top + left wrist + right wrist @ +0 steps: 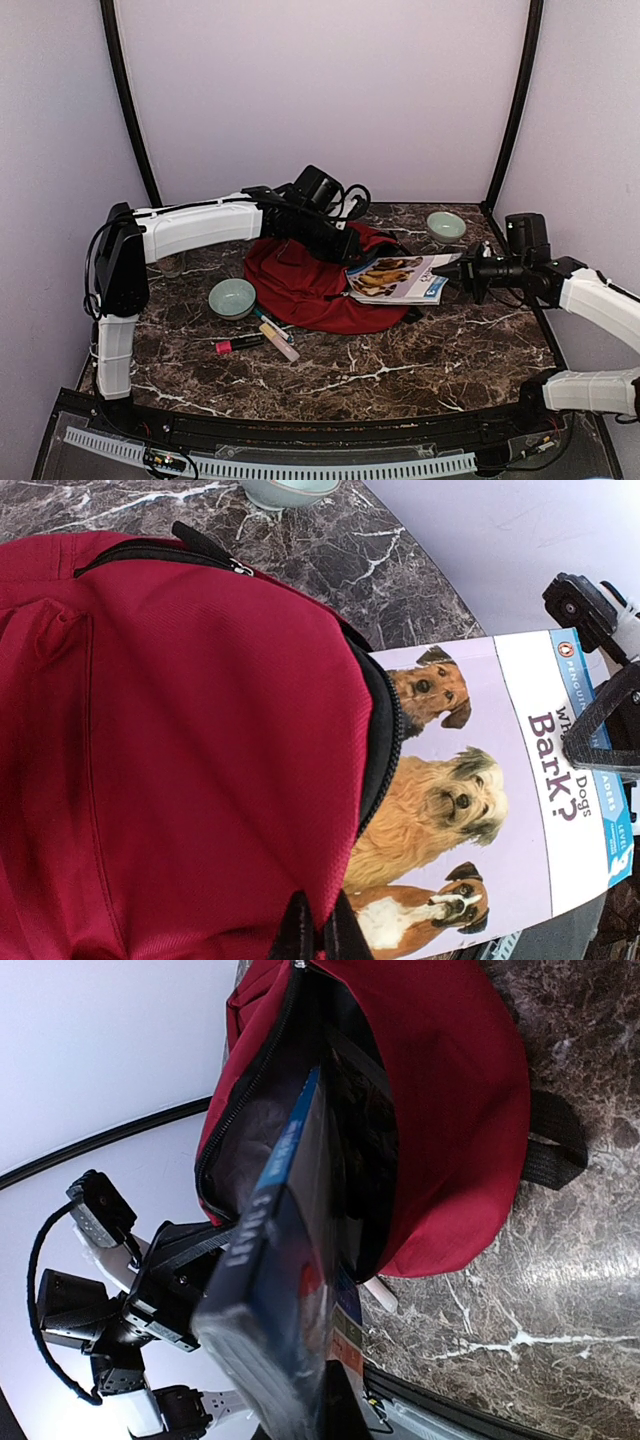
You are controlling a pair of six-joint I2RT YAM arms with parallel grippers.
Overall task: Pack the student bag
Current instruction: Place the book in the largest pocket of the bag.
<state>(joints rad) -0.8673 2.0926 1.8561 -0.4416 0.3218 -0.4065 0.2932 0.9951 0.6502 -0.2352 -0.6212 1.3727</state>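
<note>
The student bag (300,285) lies slumped on the bench (420,360), roughly midway between the two arms, with its mouth (255,1120) unzipped and facing the right arm. A thin book (392,277) with dogs on the cover sticks out of that mouth: the end nearer the bag is tucked under the zipper edge, while the rest lies outside on the bag's right. The book's long axis runs straight from the mouth out to the right pincer (447,271), which is clenched on the book's outer edge, so the bag lies directly ahead of that pincer along the book's own length. The left pincer (318,930) reaches over the bag from its left and is clenched on the red fabric at the rim of the mouth, apparently holding it up. Judging from this, the coming move belongs to the right arm, the only one holding the book: a push along the long axis, deeper into the bag, which depends on the rim being held above the cover. On the bag's left a pale bowl (232,297) sits just beside it, some markers (262,340) lie near its front edge, and a second bowl (446,226) stands behind the bag on its right
</note>
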